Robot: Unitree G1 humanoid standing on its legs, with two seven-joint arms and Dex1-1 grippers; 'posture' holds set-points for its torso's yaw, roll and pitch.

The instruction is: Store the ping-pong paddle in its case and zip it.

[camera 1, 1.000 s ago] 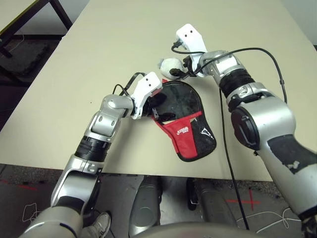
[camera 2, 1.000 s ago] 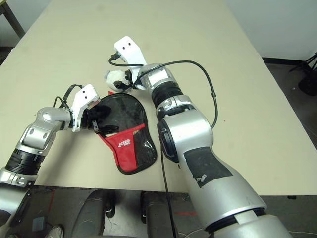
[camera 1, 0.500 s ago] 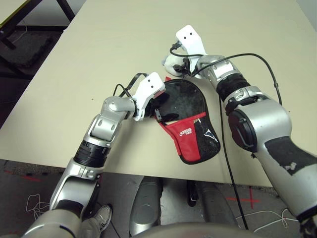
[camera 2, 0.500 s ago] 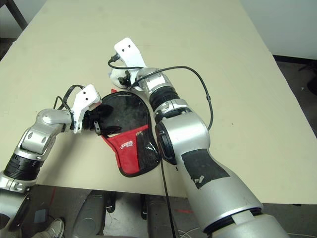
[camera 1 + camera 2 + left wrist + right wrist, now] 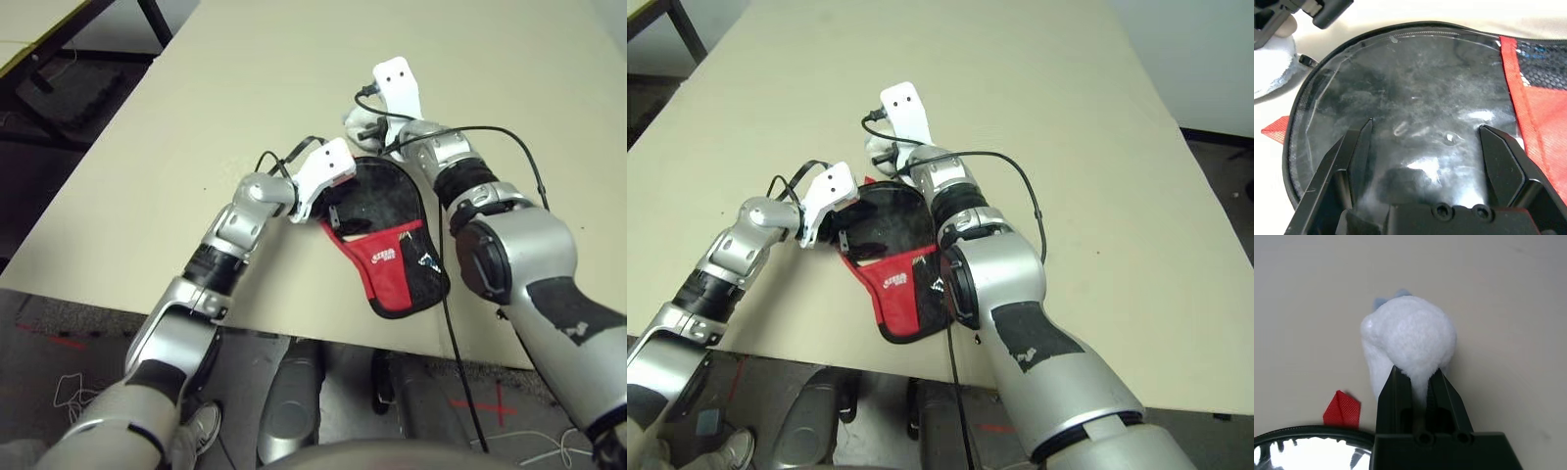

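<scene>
Black case point(image 5: 1415, 122) lies beneath the left gripper's point(image 5: 1425, 147) wide jaws; right gripper's point(image 5: 1419, 382) jaws pinch the fluffy ball point(image 5: 1408, 340).

case point(image 5: 397, 240) on table point(image 5: 196, 117), both arms over it

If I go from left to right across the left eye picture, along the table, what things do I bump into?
Left gripper with its fingers wide open → the case with its red panel → the robot's right arm. The fluffy white ball pinched by the right gripper sits above the case, so it has no clear place in the line.
</scene>
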